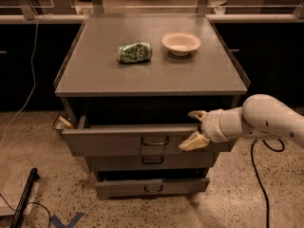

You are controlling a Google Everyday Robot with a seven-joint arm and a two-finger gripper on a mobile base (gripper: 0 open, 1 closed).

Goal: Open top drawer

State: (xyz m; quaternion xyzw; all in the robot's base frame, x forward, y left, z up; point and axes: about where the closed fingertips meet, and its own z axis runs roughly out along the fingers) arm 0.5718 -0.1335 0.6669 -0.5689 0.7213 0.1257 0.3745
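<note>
Top drawer point(114, 140) is partly out under the grey surface point(199, 75), with the claw point(195, 128) released and empty, fingers spread by the drawer's right front edge, well off the loop handle point(154, 140); pulling there could slip off or skew and jam the drawer.

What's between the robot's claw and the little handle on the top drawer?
Nothing, just the top drawer's bare grey front. The open gripper is at its right end and the handle is in the middle, as the camera view shows.
</note>
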